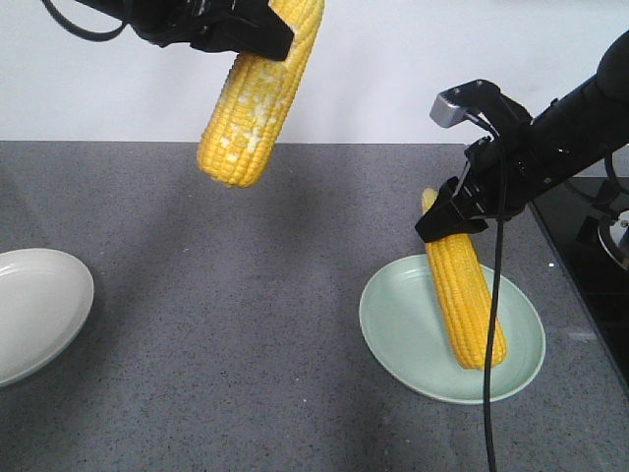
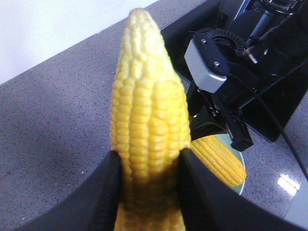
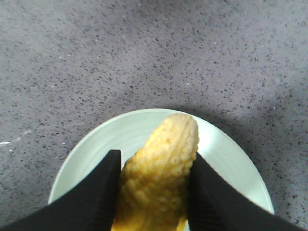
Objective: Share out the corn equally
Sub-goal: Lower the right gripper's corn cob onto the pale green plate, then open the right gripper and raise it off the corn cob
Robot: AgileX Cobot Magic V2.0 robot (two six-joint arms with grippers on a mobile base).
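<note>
1. Yellow cob [image 2: 147, 144] fills the left wrist view, pinched between the left hand [image 1: 236, 34] fingers; hand closed on it, cob hanging high over the tabletop [image 1: 246, 295], long axis steeply tilted, blunt end down.
2. Right hand [image 1: 454, 214] closed on second cob [image 1: 464, 295] near its tapered end; blunt end touches or nearly touches the green plate [image 1: 393, 315], long axis steeply slanted.
3. White plate [image 1: 34, 305] sits at the far left edge, nothing seen on it; it lies down and left of the left hand, well apart. The left hand is the nearer one, so that cob likely goes there.
4. Count: two cobs visible, both gripped; two plates; other cobs not in view.
5. Black appliance [image 1: 590, 226] at right edge, unidentifiable.
</note>
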